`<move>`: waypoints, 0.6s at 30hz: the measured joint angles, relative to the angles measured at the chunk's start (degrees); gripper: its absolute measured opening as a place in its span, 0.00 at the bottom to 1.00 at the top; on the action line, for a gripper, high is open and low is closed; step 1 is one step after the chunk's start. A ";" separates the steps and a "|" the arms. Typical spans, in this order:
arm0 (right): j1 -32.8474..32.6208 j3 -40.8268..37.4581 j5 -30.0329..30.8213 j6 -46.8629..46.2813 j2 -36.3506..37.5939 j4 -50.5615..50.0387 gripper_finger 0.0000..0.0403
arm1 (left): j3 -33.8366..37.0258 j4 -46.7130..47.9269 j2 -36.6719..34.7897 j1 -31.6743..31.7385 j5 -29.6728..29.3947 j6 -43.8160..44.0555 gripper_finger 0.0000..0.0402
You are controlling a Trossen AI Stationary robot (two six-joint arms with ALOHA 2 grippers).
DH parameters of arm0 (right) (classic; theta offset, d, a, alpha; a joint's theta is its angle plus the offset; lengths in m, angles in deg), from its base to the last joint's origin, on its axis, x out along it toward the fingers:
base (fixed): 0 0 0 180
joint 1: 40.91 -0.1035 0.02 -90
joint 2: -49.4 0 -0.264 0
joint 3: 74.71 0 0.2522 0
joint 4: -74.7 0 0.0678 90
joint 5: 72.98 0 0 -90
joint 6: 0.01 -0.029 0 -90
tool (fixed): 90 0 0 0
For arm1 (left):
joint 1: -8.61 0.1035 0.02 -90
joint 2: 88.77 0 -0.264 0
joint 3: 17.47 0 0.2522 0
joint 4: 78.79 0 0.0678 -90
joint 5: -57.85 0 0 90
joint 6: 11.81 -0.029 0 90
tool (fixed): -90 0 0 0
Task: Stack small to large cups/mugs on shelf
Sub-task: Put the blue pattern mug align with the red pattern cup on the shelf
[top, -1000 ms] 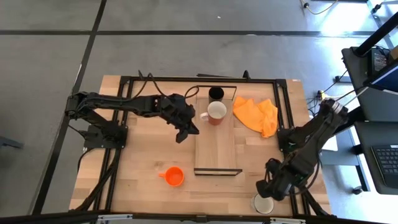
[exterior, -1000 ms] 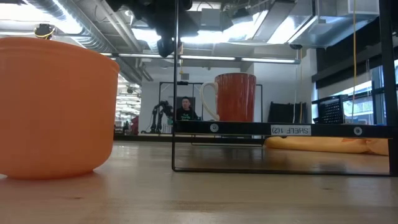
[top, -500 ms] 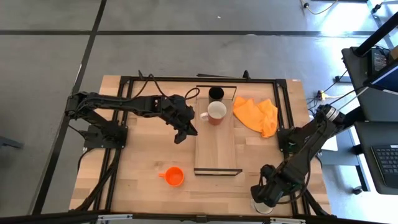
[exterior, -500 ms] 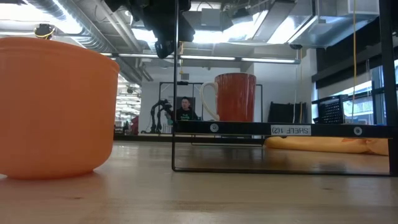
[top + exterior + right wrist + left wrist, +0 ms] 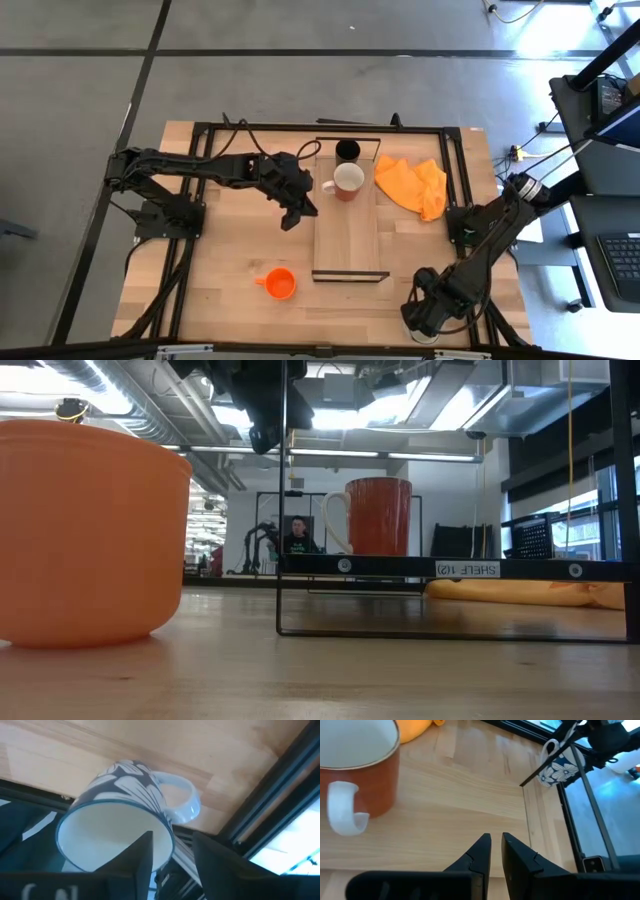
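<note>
Right hand open astride patterned mug's rim, mug partly hidden overhead; left hand nearly closed, empty, beside shelf.

An orange cloth lies crumpled on the light-wood desk, toward its far right corner — a black metal frame runs around the desk's edges. Beyond the desk, grey floor marked with dark lines. To the right of the desk stands a dark stand with a keyboard. Far behind the desk, a person sits — small under ceiling lights.
</note>
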 joint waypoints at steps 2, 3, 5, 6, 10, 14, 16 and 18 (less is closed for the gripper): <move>-0.02 0.01 1.69 0.88 -0.03 -0.01 0.32 | 0.00 0.00 0.00 0.00 -0.65 0.00 0.10; -0.02 0.02 2.47 1.16 -0.03 -0.04 0.32 | 0.00 0.00 0.00 0.00 -0.94 0.00 0.10; -0.02 0.02 3.53 1.73 -0.03 -0.10 0.30 | 0.00 0.00 0.00 0.00 -1.10 0.01 0.10; 0.00 0.02 3.81 1.99 -0.03 -0.08 0.29 | 0.00 0.00 0.00 0.00 -1.12 0.00 0.10; -0.02 0.02 4.26 2.73 -0.03 -0.02 0.25 | 0.00 0.00 0.00 0.00 -1.12 0.01 0.10; -0.02 0.02 4.26 4.75 -0.03 0.55 0.21 | 0.00 -0.03 0.00 0.00 -1.14 0.01 0.10; -0.02 0.02 4.34 6.22 -0.03 1.29 0.20 | 0.00 -0.03 0.00 0.00 -1.14 0.02 0.10; -0.02 0.02 4.38 7.41 -0.03 1.80 0.19 | 0.00 -0.03 0.00 0.00 -1.15 0.02 0.10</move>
